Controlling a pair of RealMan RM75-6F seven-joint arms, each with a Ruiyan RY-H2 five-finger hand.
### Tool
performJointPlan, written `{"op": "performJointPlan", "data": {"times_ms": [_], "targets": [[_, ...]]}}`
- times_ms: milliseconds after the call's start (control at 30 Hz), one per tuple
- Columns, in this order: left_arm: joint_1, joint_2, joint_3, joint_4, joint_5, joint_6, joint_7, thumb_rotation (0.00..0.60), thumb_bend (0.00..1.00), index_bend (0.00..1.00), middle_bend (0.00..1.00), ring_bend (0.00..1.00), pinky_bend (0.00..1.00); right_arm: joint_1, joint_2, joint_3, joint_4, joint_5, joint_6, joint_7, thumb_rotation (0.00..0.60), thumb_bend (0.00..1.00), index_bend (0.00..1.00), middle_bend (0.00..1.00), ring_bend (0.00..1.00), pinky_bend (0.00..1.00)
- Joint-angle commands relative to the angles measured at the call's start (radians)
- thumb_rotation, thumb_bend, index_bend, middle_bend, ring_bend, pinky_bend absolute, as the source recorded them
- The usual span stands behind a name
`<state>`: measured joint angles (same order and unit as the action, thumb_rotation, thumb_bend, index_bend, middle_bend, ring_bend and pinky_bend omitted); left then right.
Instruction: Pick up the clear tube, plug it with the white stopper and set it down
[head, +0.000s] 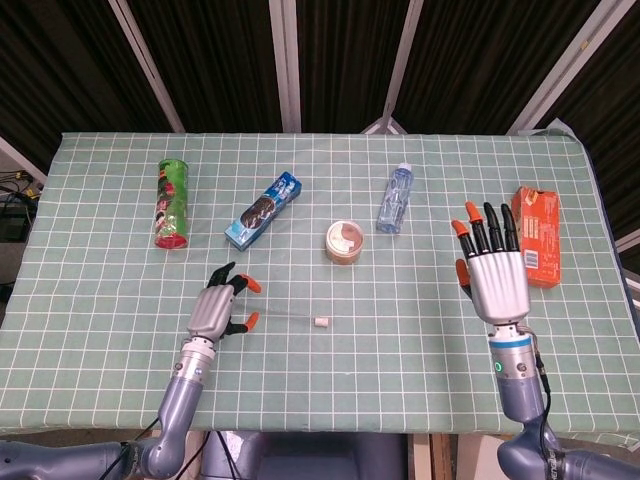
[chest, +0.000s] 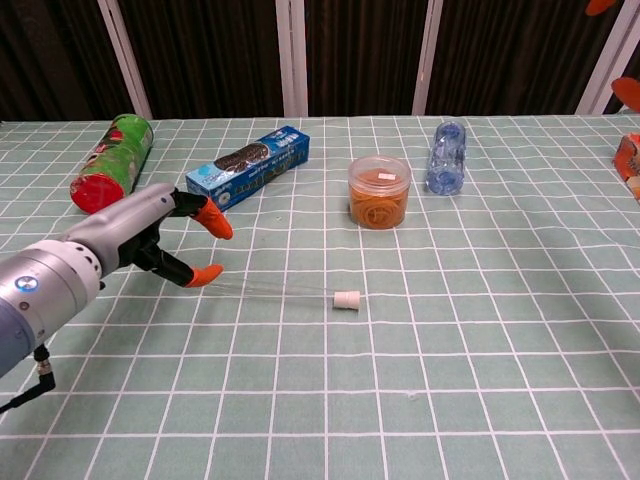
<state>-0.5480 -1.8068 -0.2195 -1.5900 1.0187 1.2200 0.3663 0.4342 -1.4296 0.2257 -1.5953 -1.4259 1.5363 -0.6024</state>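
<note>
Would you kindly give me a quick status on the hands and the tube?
Left robot hand open, beside tube end. Right robot hand open, raised. Clear tube flat on table, white stopper on its end. Nothing in the way.

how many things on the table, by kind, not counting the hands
snack packs: 3 (green can, blue cookie box, orange box)
water bottle: 1
lidded cup: 1
clear tube: 1
white stopper: 1
total: 7

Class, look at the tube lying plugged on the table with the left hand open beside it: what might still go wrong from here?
1. The clear tube lies on its side and may roll if nudged.
2. The left hand has a fingertip near the tube's end; pulling away carelessly might knock it.
3. The white stopper may not be fully seated; the pictures cannot confirm.
</note>
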Motion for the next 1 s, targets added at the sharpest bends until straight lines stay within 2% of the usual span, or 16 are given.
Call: {"op": "performJointPlan", "data": {"times_ms": [33,133,233,267,367,500,533,700,767,867,1000], "targets": [[0.018,0.045,-0.007,-0.060,0.009,0.026,-0.001,0.600,0.42,0.36,0.25,0.02,0.00,-0.028,0.021,-0.013,-0.025,-0.002,0.022,0.021,0.600,0.44,0.24,0.11,0.04,0.06],[0.035,0.097,-0.013,-0.122,0.045,0.054,-0.021,0.600,0.34,0.32,0.22,0.01,0.00,-0.064,0.049,-0.022,-0.054,0.005,0.046,0.055,0.600,0.44,0.22,0.10,0.04,0.06],[0.058,0.168,0.001,-0.181,0.101,0.079,-0.035,0.600,0.23,0.19,0.16,0.00,0.00,-0.113,0.082,-0.031,-0.096,0.033,0.071,0.118,0.600,0.44,0.14,0.07,0.02,0.05],[0.069,0.208,0.016,-0.202,0.134,0.087,-0.038,0.600,0.21,0.16,0.13,0.00,0.00,-0.135,0.099,-0.038,-0.116,0.044,0.078,0.154,0.600,0.44,0.12,0.06,0.01,0.05],[0.108,0.309,0.064,-0.242,0.219,0.117,-0.058,0.600,0.19,0.14,0.10,0.00,0.00,-0.189,0.152,-0.069,-0.144,0.051,0.088,0.239,0.600,0.44,0.02,0.01,0.00,0.03],[0.173,0.437,0.128,-0.277,0.311,0.174,-0.095,0.600,0.16,0.13,0.07,0.00,0.00,-0.255,0.226,-0.127,-0.153,0.035,0.095,0.351,0.600,0.38,0.00,0.00,0.00,0.01],[0.202,0.487,0.158,-0.285,0.353,0.203,-0.118,0.600,0.15,0.12,0.06,0.00,0.00,-0.279,0.253,-0.150,-0.155,0.027,0.095,0.402,0.600,0.36,0.00,0.00,0.00,0.01],[0.325,0.633,0.283,-0.253,0.464,0.303,-0.232,0.600,0.10,0.08,0.00,0.00,0.00,-0.354,0.322,-0.226,-0.124,-0.018,0.105,0.530,0.600,0.32,0.00,0.00,0.00,0.00],[0.369,0.663,0.318,-0.218,0.499,0.346,-0.278,0.600,0.10,0.07,0.00,0.00,0.00,-0.375,0.329,-0.245,-0.101,-0.042,0.118,0.556,0.600,0.32,0.00,0.00,0.00,0.00],[0.414,0.688,0.342,-0.162,0.543,0.405,-0.331,0.600,0.10,0.06,0.00,0.00,0.00,-0.393,0.333,-0.250,-0.082,-0.064,0.137,0.582,0.600,0.32,0.00,0.00,0.00,0.00],[0.460,0.697,0.334,-0.079,0.579,0.492,-0.394,0.600,0.10,0.06,0.00,0.00,0.00,-0.417,0.331,-0.254,-0.060,-0.059,0.144,0.585,0.600,0.32,0.00,0.00,0.00,0.00]]}}
